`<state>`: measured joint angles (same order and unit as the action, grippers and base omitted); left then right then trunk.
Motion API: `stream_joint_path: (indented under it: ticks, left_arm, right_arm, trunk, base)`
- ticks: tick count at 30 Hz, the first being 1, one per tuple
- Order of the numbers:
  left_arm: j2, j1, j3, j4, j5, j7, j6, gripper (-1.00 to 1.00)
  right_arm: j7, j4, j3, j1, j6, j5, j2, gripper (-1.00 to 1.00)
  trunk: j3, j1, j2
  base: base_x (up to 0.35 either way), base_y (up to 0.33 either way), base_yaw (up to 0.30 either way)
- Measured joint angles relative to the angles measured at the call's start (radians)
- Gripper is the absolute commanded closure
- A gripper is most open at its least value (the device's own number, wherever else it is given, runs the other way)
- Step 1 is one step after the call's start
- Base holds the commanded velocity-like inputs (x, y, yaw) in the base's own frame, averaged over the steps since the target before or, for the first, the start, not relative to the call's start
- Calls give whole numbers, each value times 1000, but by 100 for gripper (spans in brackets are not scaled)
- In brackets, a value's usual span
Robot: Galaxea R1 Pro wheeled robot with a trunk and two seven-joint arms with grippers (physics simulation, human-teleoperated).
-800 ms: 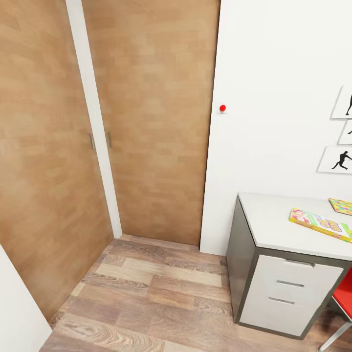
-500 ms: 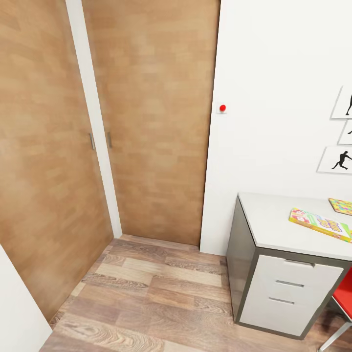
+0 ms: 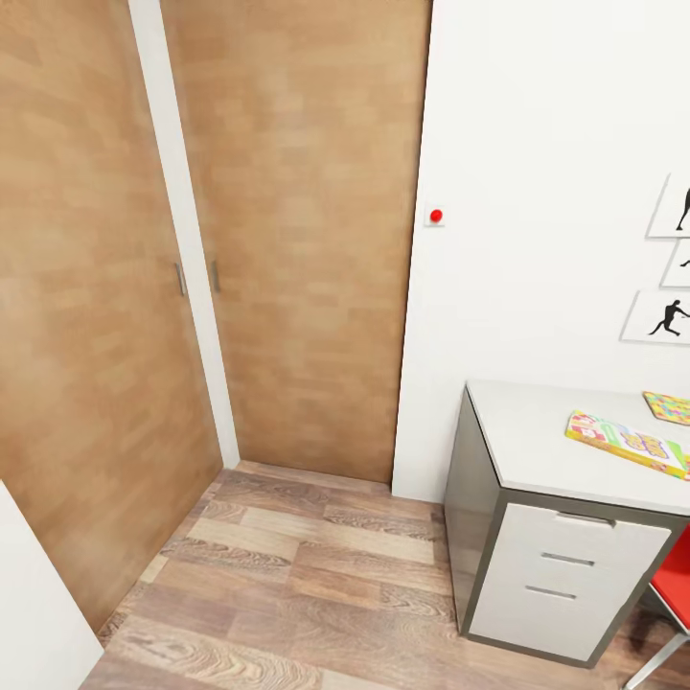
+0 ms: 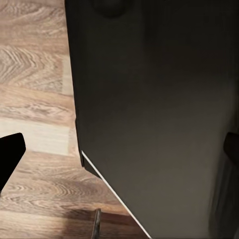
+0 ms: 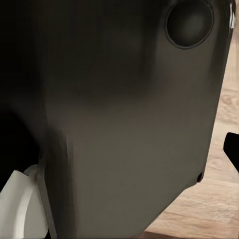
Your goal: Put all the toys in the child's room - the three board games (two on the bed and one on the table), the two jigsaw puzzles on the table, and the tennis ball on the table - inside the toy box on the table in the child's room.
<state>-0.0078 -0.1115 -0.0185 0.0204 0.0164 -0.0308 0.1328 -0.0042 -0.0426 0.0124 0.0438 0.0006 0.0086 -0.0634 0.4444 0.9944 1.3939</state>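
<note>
Biggest thing here is the pair of brown wooden doors [image 3: 287, 240] meeting in the corner, taking up everything from 9 o'clock round to 12, with small bar handles where they meet. White wall [image 3: 537, 192] next to them at about 1 o'clock, with a little red dot [image 3: 436, 217] on it and a few black baseball-player pictures [image 3: 661, 316] out at 3 o'clock. Wood-plank floor [image 3: 307, 575] runs across the bottom, 6 to 7 o'clock.

Down at 4 o'clock is the end of the counter [image 3: 537, 431], pale top, grey side, white drawers [image 3: 565, 585] with bar handles underneath. Lying flat on top is a colourful board game [image 3: 628, 443], cut off by the frame edge, and just behind it a corner of a jigsaw puzzle [image 3: 671, 404], slightly apart from the box. A bit of a red chair [image 3: 673, 585] pokes in at 5 o'clock.

The wrist cameras are both staring at a dark robot body panel [image 4: 159, 109] with floor planks beside it. A black tip of the left hand [image 4: 9, 154] and one of the right hand [image 5: 232, 149] sit at the edges, honestly can't tell if either is spread or pressed together.
</note>
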Motion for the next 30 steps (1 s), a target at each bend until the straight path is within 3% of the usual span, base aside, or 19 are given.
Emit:
stream_joint_path:
  ticks: [5, 30]
  left_arm:
    - [0, 0, 1, 1, 0, 0, 24, -100]
    - [2, 9, 6, 15, -3, -2, 14, -100]
  right_arm:
    - [0, -10, -1, 0, 1, 0, -1, -100]
    - [0, -15, -2, 0, -2, -1, 5, -100]
  trunk:
    - [-16, -19, -35]
    - [-94, -115, -210]
  base:
    - [0, 0, 0]
    - [0, 0, 0]
